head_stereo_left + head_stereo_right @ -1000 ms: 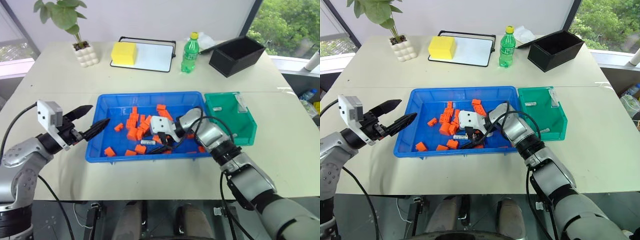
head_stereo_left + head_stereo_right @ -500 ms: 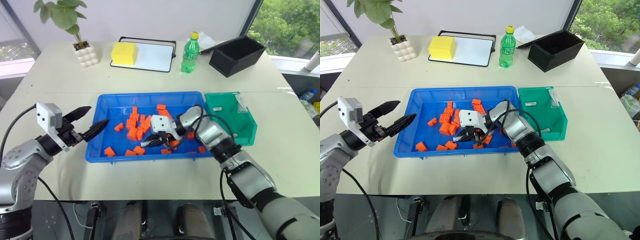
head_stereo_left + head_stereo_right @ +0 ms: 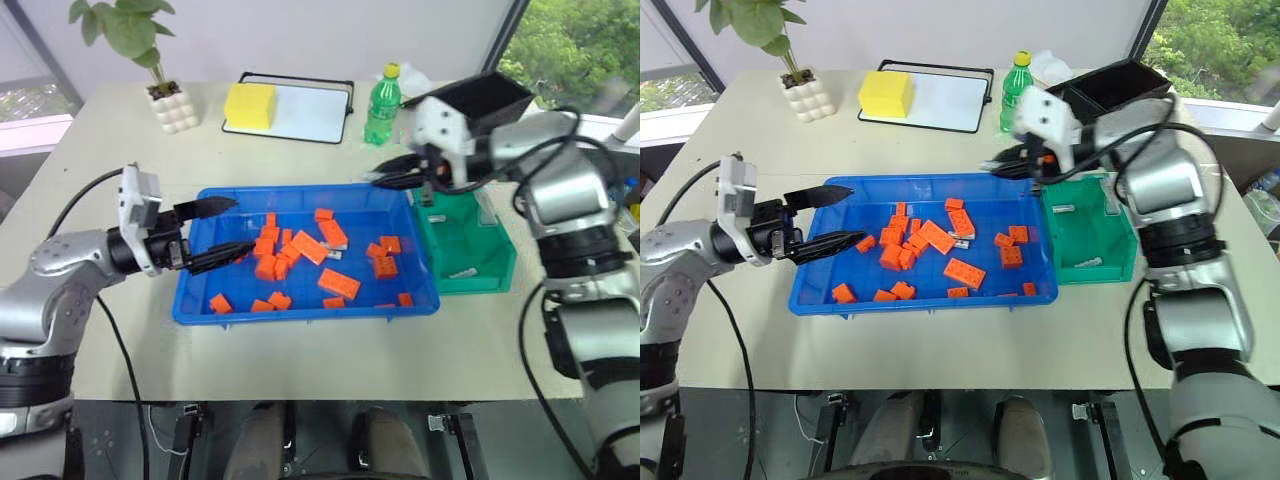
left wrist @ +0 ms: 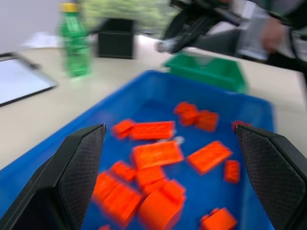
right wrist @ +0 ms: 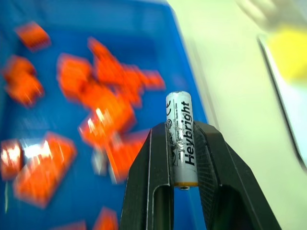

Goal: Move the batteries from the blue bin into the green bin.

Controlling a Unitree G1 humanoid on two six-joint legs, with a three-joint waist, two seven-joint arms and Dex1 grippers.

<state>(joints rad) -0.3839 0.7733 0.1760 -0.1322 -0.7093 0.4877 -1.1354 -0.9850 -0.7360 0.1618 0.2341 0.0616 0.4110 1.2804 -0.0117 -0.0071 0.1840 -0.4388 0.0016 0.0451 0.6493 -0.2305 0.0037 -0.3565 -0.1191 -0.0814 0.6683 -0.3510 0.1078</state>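
- The right gripper [image 3: 1006, 166] was clamped on a battery [image 5: 180, 135], held above the far right corner of the blue bin [image 3: 840, 297], near the green bin [image 3: 1118, 268].
- The fingers [image 5: 147, 170] pinched the cell at mid-body, its end sticking out past the tips.
- A small, light, rigid cylinder like that probably rolls and slips easily (smooth wrapper), so a grip across the middle looked soundest.
- Another battery [image 3: 962, 243] lay among the orange blocks [image 3: 965, 272]; a few batteries [image 3: 1087, 262] lay in the green bin.
- The left gripper [image 3: 836, 214] hung open and empty over the blue bin's left end.
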